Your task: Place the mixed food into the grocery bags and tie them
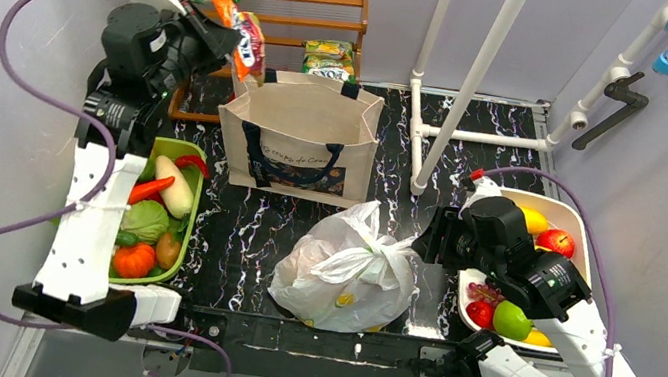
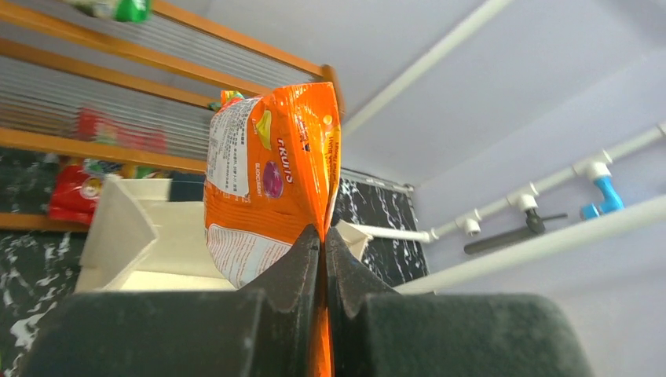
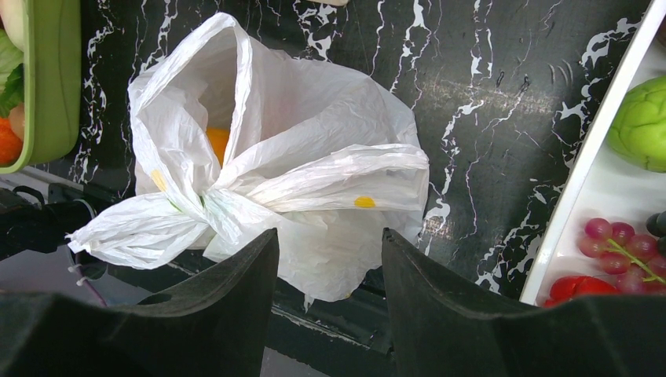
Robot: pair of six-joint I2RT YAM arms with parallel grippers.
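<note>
My left gripper [image 1: 219, 29] is shut on an orange snack packet [image 1: 244, 41] and holds it in the air just above the back left corner of the beige canvas tote [image 1: 297, 137]. In the left wrist view the packet [image 2: 271, 177] stands between the closed fingertips [image 2: 323, 236] with the tote's open top [image 2: 149, 251] below. The white plastic bag [image 1: 345, 269] lies knotted at the front middle, something orange showing inside [image 3: 218, 141]. My right gripper [image 1: 424, 245] is open and empty just right of it; in its wrist view [image 3: 328, 243] the bag [image 3: 298, 181] lies ahead.
A green tray [image 1: 187, 216] of vegetables stands at the left. A white tray [image 1: 579, 227] of fruit stands at the right, under my right arm. A wooden rack [image 1: 306, 17] with more snack packets is at the back. A white pipe frame [image 1: 474, 79] rises right of the tote.
</note>
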